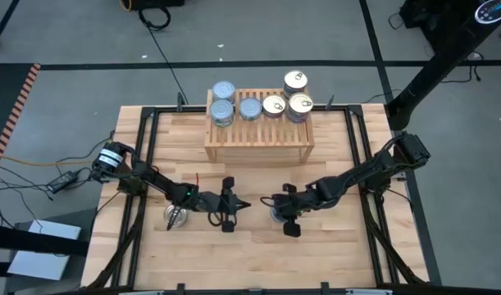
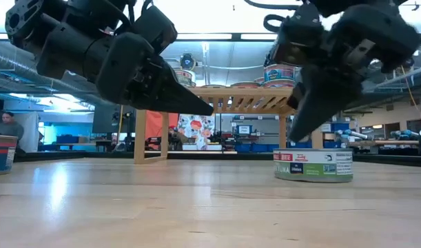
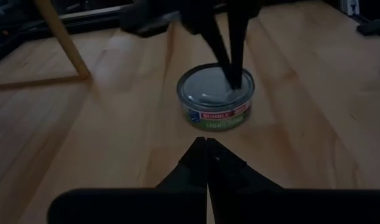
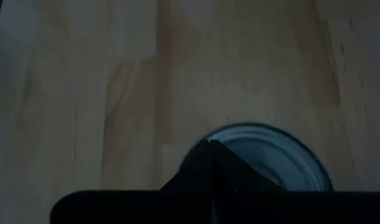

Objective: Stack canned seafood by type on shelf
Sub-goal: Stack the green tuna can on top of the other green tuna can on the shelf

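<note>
A short round tin with a silvery-blue lid (image 3: 216,96) stands on the plank table in front of the shelf (image 1: 258,135). My right gripper (image 2: 293,140) is shut and slants down over this tin (image 2: 313,165), its tips above the lid (image 4: 270,158). My left gripper (image 1: 245,205) is shut and empty. It points at the tin from the table's left, a short way off. Another tin (image 1: 176,215) stands under my left arm. On the shelf's slatted top stand three silver-lidded tins (image 1: 223,111) at the left and three golden-lidded tins (image 1: 300,105) at the right. My right gripper's shut fingertips (image 3: 235,78) come down at a slant onto the near-left part of the tin's lid (image 3: 224,93). I cannot tell whether they touch the lid or hang just above it. The tin stands flat on the table.
Black frame rails (image 1: 143,164) run along the table's left and right sides. The tin under my left arm also shows at the picture's left edge in the low view (image 2: 0,153). Bare planks (image 1: 250,254) lie between the grippers and the near edge.
</note>
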Robot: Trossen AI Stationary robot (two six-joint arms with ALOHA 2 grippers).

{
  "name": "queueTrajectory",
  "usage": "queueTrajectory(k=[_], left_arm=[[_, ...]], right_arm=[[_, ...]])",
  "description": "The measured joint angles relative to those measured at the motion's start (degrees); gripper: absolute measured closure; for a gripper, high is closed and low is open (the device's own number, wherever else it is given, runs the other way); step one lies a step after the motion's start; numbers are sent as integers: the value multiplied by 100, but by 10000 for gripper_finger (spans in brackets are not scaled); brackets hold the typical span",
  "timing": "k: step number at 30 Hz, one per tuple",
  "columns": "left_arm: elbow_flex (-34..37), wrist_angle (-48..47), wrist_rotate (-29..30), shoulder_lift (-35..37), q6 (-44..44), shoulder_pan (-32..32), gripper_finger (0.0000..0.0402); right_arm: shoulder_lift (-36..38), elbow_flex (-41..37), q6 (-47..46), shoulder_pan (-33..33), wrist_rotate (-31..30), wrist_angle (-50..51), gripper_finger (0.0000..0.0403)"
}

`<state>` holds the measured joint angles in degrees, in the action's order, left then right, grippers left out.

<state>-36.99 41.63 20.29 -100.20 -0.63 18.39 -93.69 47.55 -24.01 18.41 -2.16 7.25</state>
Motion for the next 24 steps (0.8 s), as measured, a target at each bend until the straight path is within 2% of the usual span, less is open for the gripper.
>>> queueTrajectory(k=[9,15,24], left_arm=[[6,146,7,0,16,0,400],[4,27,45,0,16,-41,400],[5,66,55,0,51,-111,400]], right_arm=[[-398,190,140,14,344,-261,400],[-329,796,484,185,257,598,398],[-330,1616,617,416,-332,1801,395]])
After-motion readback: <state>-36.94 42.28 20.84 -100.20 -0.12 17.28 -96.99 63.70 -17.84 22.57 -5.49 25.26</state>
